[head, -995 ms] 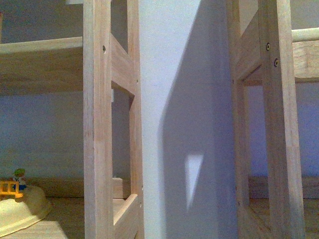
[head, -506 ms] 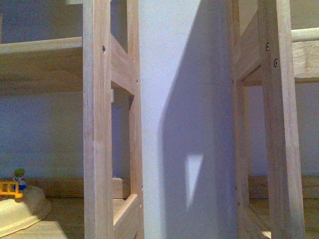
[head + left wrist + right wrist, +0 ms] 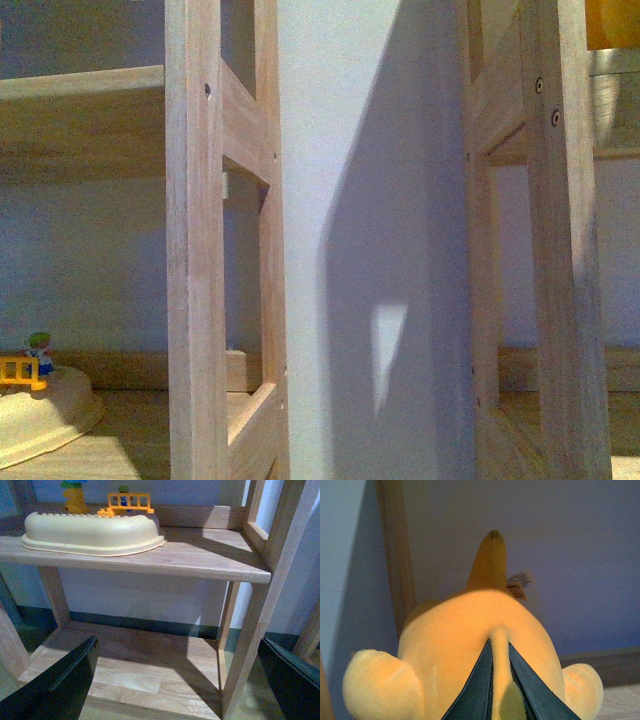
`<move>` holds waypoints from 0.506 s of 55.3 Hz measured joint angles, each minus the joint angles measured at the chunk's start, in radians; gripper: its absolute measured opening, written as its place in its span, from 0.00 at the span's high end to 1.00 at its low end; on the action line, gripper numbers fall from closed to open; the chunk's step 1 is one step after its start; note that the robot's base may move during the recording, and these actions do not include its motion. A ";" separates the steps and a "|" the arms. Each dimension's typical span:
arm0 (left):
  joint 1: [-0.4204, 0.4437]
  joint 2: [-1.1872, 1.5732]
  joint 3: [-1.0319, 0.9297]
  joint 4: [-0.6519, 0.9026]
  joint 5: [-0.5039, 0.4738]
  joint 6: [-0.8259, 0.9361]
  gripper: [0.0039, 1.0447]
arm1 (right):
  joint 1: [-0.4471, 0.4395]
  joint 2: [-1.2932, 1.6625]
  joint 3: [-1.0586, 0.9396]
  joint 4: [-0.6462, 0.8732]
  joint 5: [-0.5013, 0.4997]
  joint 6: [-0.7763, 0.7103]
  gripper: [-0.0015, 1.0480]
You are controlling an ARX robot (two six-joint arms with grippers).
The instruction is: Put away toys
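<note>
My right tool (image 3: 499,680) is pinched on a fold of the soft yellow-orange plush animal (image 3: 465,645), carrying it up by the right wooden shelf unit (image 3: 560,250) for stowing, while my left tool (image 3: 180,680) hangs spread, empty, before the left wooden shelf (image 3: 200,560) bearing the cream plastic base (image 3: 90,530).

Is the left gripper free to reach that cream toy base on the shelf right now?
Probably yes. The left gripper is open and empty, below and in front of the cream toy base, which sits on the open shelf with nothing in between. It would have to rise over the shelf edge.
</note>
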 joint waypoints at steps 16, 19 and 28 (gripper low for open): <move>0.000 0.000 0.000 0.000 0.000 0.000 0.06 | -0.012 0.133 0.171 -0.032 -0.048 0.048 0.94; 0.000 0.000 0.000 0.000 0.000 0.000 0.06 | -0.016 0.151 0.203 -0.045 -0.056 0.057 0.94; 0.000 0.000 0.000 0.000 0.000 0.000 0.06 | -0.032 0.206 0.296 -0.089 -0.076 0.115 0.94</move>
